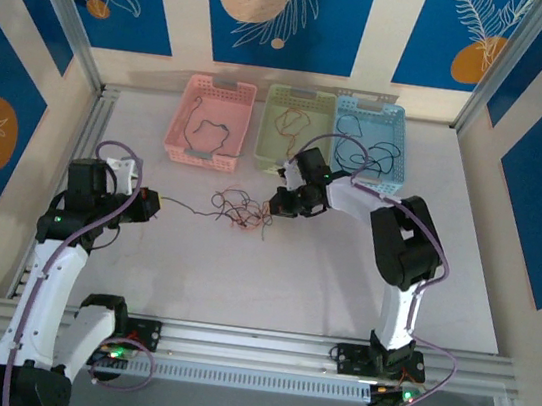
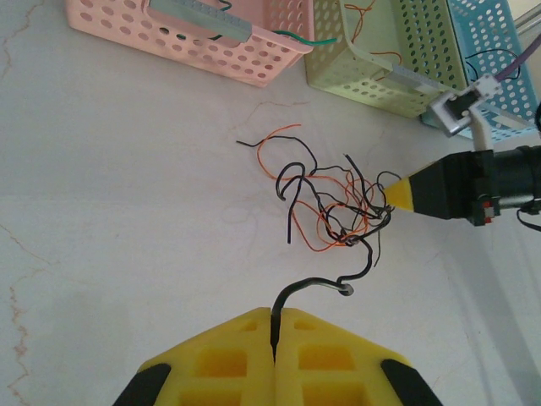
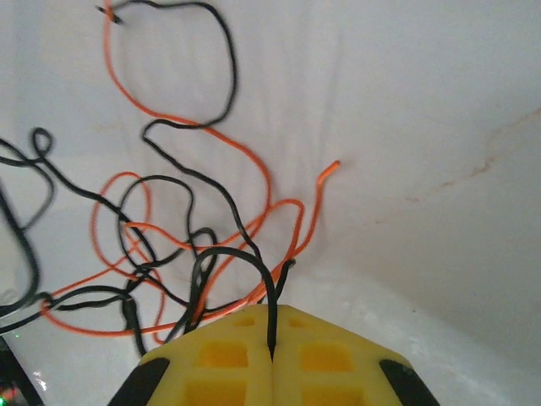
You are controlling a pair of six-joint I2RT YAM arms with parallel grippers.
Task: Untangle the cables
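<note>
Left end effector (image 2: 275,337) and right end effector (image 3: 272,338) are each clamping a black cable (image 2: 317,283); by pulling apart, I'm risking tightening the clump (image 2: 338,211).

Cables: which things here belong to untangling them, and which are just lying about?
Job: cable clump; left hand and right hand, each shut on one of its black strands.
Lying about: pink basket, green basket, blue basket, each holding loose strands.

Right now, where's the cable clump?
In the top view, the cable clump lies mid-table between the left gripper and the right gripper, just in front of the green basket.
</note>
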